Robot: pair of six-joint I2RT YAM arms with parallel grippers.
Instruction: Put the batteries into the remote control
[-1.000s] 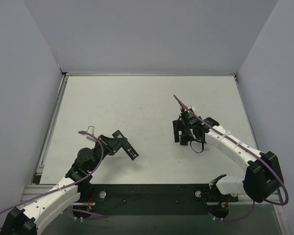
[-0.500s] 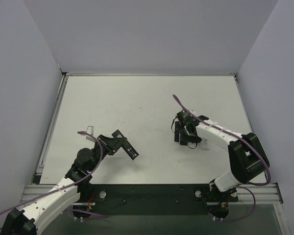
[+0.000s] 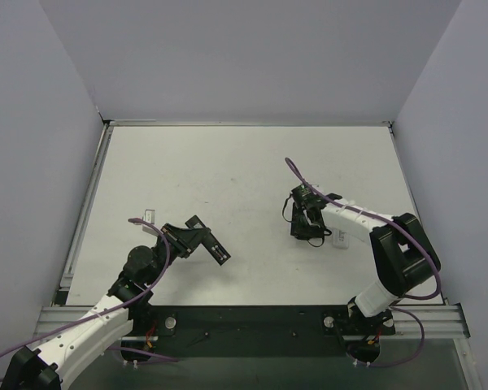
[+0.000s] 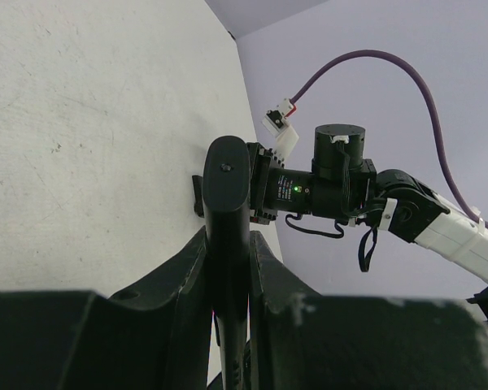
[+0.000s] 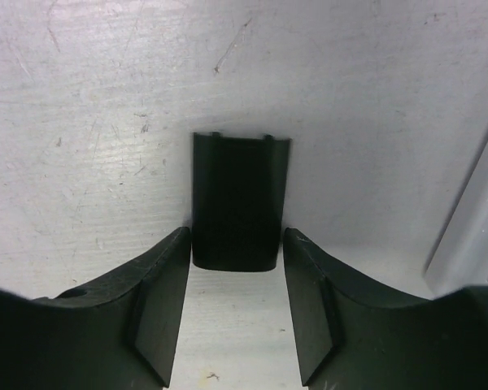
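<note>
Where the left gripper (image 4: 228,244) closes, it has the black remote control (image 4: 226,175) pinched between both fingers. The slim body rises out of the jaws to a rounded end, and the part below the grip is lost behind the gripper's own dark housing. From the overhead camera the remote shows only as a short dark bar near the left front of the table (image 3: 228,162), too small for its face or its battery bay to be read.

The right gripper (image 5: 237,244) is low over the table on the right side. Its fingers (image 5: 159,301) stand either side of a flat black cover (image 5: 240,195) that lies on the surface — they sit tight beside its near end, but whether they press on it or merely flank it cannot be told. A white object (image 5: 472,244) is cut off by the right edge of that wrist view, just beside the gripper; overhead it is only a small pale patch beside the right arm (image 3: 366,221). The batteries cannot be made out in any view — too small, or hidden.
</note>
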